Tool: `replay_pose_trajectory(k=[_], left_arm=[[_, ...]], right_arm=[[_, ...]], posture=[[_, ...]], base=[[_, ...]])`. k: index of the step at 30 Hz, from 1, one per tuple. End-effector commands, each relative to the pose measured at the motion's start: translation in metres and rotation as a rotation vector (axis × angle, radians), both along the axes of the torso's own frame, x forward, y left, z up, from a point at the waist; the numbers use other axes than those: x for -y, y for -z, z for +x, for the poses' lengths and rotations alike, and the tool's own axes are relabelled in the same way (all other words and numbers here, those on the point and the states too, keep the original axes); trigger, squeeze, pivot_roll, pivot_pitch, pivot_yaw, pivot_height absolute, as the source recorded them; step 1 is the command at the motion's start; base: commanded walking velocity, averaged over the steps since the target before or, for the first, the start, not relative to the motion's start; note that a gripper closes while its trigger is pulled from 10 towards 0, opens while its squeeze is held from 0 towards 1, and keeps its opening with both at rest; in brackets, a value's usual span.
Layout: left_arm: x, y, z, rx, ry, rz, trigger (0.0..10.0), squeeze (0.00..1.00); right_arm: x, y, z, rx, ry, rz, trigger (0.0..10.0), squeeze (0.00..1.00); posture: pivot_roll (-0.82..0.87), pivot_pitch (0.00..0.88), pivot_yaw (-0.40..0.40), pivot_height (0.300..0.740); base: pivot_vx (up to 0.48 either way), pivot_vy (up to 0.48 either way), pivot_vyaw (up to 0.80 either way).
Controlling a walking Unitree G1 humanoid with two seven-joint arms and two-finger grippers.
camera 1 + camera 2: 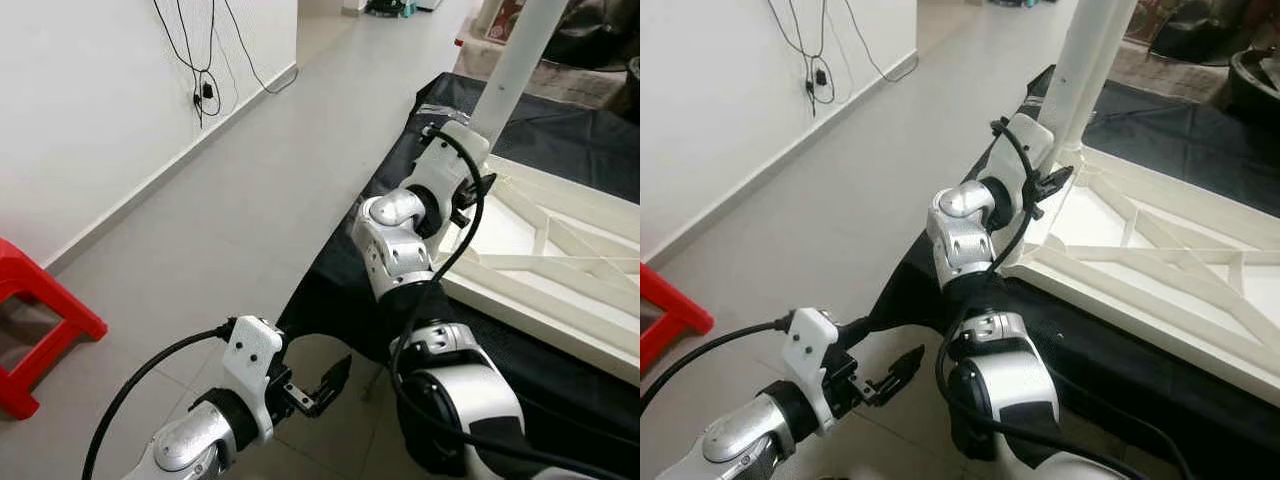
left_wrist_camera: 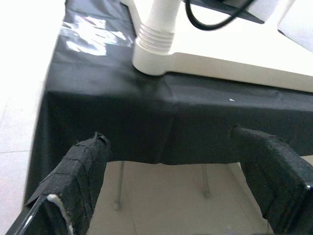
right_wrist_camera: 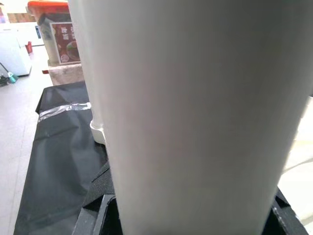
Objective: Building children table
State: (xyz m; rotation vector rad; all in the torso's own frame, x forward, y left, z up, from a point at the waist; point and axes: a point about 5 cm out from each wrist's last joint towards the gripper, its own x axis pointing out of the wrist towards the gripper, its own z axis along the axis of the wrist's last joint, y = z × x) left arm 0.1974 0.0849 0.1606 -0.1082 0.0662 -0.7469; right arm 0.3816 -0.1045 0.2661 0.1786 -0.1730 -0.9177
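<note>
step: the robot was fitting a white table leg (image 1: 512, 70) into the corner socket of the upturned white tabletop (image 1: 1160, 250), which lay on a black-covered bench (image 1: 330, 290)
right gripper (image 1: 1048, 182): clamped round the leg well above the socket
left gripper (image 1: 325, 385): fingers apart, holding nothing, hanging off the bench's edge
next move: likely twisting the leg home, keeping it upright
edges: the socket sat near the bench corner
room: bare floor (image 1: 240, 200) to the robot's left; red stool (image 1: 40, 330) well apart

Head eyes look down, wrist cameras close, perhaps sharing table leg (image 2: 155, 36)
</note>
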Motion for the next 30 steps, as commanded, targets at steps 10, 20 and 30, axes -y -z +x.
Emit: replay_pose_trajectory(k=[10,20,30], left_arm=[[0.000,0.004,-0.002,-0.014,0.008,-0.004,10.0,0.00],[0.000,0.006,-0.001,-0.020,0.004,-0.001,10.0,0.00],[-0.002,0.008,-0.001,-0.024,-0.001,0.004,10.0,0.00]], right_arm=[[0.007,0.051,0.004,-0.169,-0.026,0.117,10.0,1.00],[0.004,0.049,0.005,-0.142,-0.049,0.115,10.0,1.00],[-0.002,0.045,0.006,-0.087,-0.109,0.111,10.0,0.00]], posture=[[0.16,0.192,-0.029,0.740],[0.15,0.193,-0.029,0.740],[0.15,0.195,-0.026,0.740]], base=[[0.000,0.000,0.00],[0.000,0.000,0.00],[0.000,0.000,0.00]])
